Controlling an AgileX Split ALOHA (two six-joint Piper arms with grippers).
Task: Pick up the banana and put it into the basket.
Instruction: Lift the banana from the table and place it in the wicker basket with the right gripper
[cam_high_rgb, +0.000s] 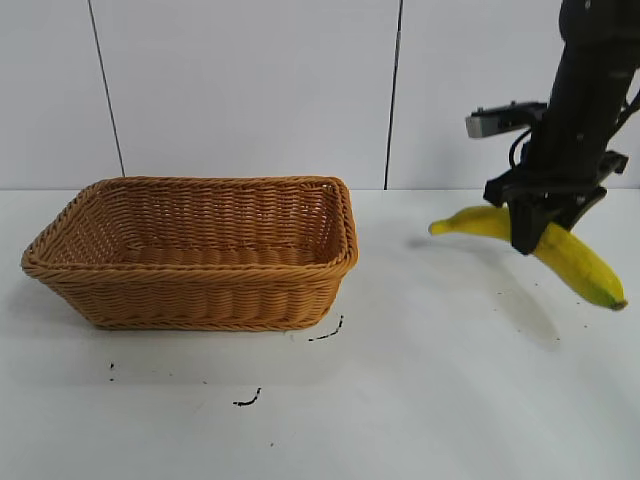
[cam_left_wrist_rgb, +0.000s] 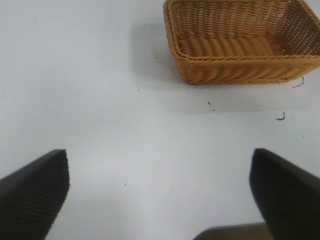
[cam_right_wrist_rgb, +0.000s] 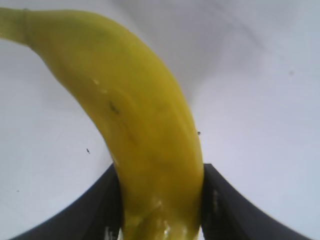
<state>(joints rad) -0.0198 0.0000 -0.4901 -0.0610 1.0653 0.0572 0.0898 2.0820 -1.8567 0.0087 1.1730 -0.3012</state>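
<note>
The yellow banana (cam_high_rgb: 572, 258) hangs above the white table at the right, tilted with its dark end low and its greenish stem toward the basket. My right gripper (cam_high_rgb: 528, 240) is shut on its middle. In the right wrist view the banana (cam_right_wrist_rgb: 135, 120) fills the space between both black fingers (cam_right_wrist_rgb: 225, 205). The tan woven basket (cam_high_rgb: 200, 300) stands at the left with nothing inside it, well apart from the banana. My left gripper (cam_left_wrist_rgb: 160, 185) is out of the exterior view; in its wrist view it stands open over bare table, with the basket (cam_left_wrist_rgb: 240, 65) farther off.
Small black marks (cam_high_rgb: 325, 333) dot the white table in front of the basket. A white panelled wall with dark seams (cam_high_rgb: 393, 90) stands behind the table. Bare tabletop lies between the basket and the banana.
</note>
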